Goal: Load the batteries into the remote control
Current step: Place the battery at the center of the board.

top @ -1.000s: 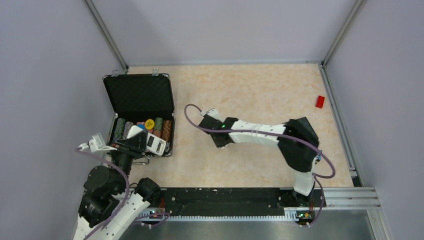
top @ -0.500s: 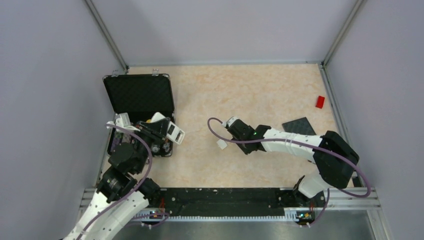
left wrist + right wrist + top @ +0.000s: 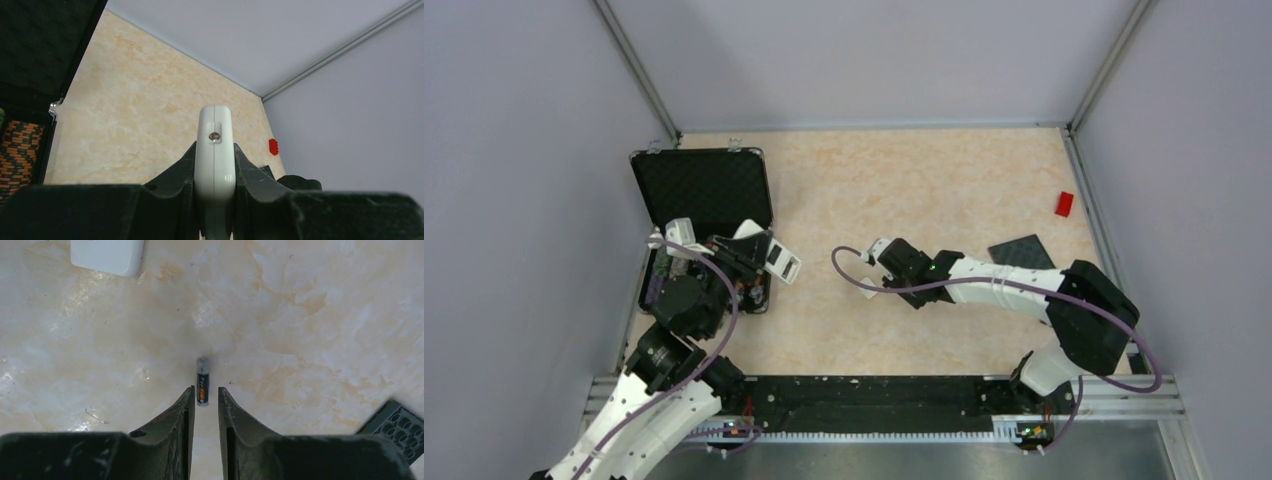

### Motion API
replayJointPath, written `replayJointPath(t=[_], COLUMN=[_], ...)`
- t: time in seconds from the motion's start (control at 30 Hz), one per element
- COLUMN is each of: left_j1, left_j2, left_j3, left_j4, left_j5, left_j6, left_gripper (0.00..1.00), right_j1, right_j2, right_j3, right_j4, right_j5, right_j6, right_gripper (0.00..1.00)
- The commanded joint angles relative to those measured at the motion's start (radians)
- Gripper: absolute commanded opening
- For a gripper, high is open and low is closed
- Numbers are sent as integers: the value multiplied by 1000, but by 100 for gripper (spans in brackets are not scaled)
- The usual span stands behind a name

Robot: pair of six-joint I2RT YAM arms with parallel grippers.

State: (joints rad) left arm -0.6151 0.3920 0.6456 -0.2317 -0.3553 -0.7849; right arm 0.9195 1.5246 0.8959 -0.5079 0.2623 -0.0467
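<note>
Right wrist: battery (image 3: 202,381) between parted jaws, tabletop (image 3: 310,315) around.

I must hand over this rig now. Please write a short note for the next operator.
Left gripper: shut on the remote control, held above the right edge of the open case.
Right gripper: slightly open, low over the table; one battery lies on it with its near end between the fingertips, not gripped.
A small white cover lies farther ahead.
Done: remote in hand. Left: grip and load the batteries; only one shows.
</note>
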Motion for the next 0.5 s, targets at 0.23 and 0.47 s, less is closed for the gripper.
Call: replayJointPath(t=[0.23,0.47], left_j1=[2,2], left_j2=[-30,-32], left_j3=[57,122], left_j4=[-2,-71], left_j5=[2,-32], left_j6=[43,64], left_gripper=[0,0], right_j1=[-5,-54], right_j2=[-24,-16], right_j3=[102,247], right_j4=[-39,-259], right_j5=[57,134], right_j6=[186,873], right_gripper=[44,42])
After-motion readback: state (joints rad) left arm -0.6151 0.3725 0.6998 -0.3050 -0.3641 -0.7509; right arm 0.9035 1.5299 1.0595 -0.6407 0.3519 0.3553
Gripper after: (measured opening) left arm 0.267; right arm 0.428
